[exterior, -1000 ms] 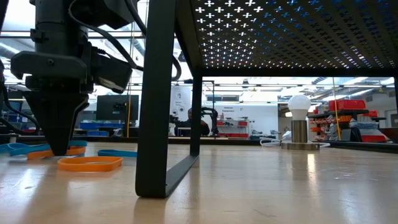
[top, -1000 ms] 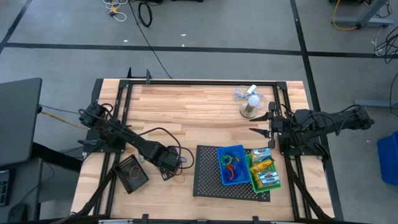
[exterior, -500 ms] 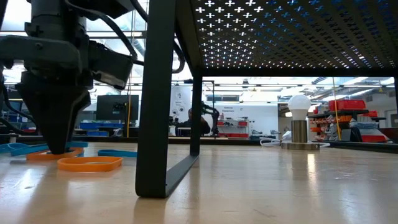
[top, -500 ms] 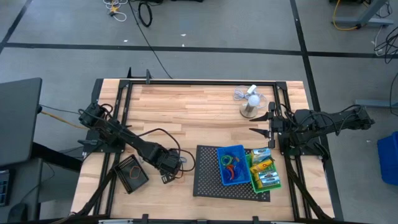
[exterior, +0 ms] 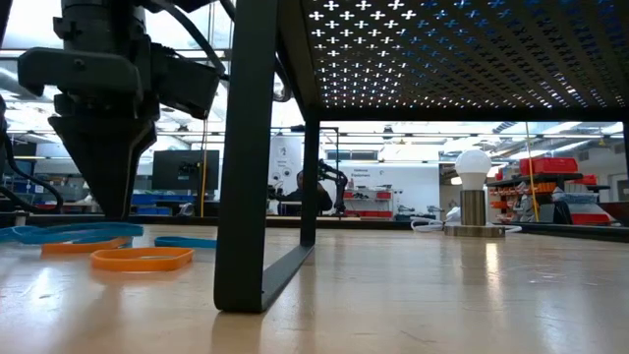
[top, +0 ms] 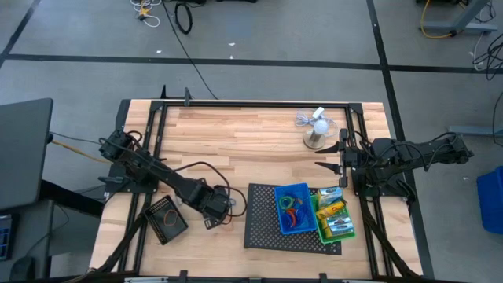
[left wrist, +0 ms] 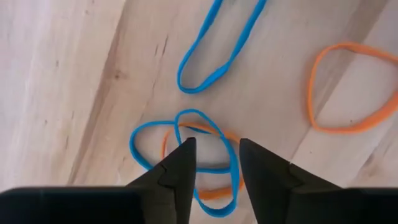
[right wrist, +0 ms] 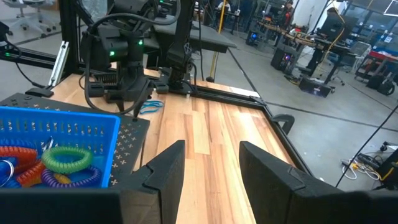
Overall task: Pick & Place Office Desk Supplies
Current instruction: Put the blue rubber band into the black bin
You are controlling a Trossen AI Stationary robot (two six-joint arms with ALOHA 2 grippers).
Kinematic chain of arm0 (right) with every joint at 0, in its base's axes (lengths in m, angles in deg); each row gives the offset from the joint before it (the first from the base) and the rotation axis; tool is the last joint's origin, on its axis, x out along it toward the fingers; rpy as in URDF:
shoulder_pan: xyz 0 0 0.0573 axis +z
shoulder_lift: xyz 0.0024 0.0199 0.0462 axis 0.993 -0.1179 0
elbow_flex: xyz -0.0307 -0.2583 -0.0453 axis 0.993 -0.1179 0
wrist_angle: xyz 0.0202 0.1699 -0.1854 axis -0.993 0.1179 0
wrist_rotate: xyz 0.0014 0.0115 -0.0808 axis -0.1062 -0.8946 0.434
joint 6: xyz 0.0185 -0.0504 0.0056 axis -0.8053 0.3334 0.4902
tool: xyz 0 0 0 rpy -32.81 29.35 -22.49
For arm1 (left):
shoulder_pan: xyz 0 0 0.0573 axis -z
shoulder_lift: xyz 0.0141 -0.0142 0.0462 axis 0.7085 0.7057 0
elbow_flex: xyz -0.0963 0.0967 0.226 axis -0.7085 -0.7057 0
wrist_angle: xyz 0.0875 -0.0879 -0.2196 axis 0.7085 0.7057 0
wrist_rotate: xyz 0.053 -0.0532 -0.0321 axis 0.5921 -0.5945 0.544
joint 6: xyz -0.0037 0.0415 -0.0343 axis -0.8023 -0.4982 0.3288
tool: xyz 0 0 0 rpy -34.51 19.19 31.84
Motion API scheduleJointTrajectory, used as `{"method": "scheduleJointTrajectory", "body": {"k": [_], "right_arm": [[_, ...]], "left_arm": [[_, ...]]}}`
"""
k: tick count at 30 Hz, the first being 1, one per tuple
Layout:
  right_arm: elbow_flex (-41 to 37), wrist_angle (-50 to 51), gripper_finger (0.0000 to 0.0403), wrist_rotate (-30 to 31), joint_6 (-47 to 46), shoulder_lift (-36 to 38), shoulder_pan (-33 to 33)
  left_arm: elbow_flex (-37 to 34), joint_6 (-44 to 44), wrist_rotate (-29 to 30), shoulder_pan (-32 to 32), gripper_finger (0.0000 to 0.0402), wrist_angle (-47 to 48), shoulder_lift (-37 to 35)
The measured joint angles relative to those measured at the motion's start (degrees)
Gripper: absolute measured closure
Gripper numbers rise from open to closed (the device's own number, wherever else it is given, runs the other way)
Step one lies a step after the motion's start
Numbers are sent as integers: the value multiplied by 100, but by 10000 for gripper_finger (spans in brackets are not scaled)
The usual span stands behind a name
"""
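Several small rubber-band loops lie flat on the wood near the table's front left. In the left wrist view there is a twisted blue loop [left wrist: 149, 134] lying over an orange one [left wrist: 214, 191], a long blue loop [left wrist: 198, 86] and a separate orange loop [left wrist: 310, 99]. My left gripper [left wrist: 214, 149] [top: 212, 206] points down, open, just above the twisted blue loop. In the low view its tip [exterior: 113, 214] hangs clear of the blue band [exterior: 69, 233] and the orange band [exterior: 142, 259]. My right gripper [top: 330, 151] [right wrist: 211, 155] waits open at the right edge.
A black mesh tray [top: 263, 224] stands right of my left gripper, its leg [exterior: 246, 157] close by. On it sit a blue bin [top: 292, 208] of spiral plastic bands and a green bin [top: 334, 218] with boxes. A black bin [top: 165, 218] is front left, a white lamp [top: 317, 134] at the back.
My left gripper has risen from the tabletop, where its tip stood among the bands, to a little above them. It has also shifted slightly toward the tray's leg. The bands stay on the wood.
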Motion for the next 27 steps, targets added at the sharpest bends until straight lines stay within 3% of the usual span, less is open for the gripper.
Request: {"method": "scheduleJointTrajectory", "body": {"k": [14, 21, 27], "right_arm": [[0, 0, 242, 0, 0, 2, 1], [0, 1, 242, 0, 2, 2, 1], [0, -1, 242, 0, 21, 0, 1]], "left_arm": [[-3, -52, -242, 2, 282, -213, -2], [-388, 17, -392, -7, 282, -770, 0], [-417, 104, -240, -11, 282, -696, 0]]}}
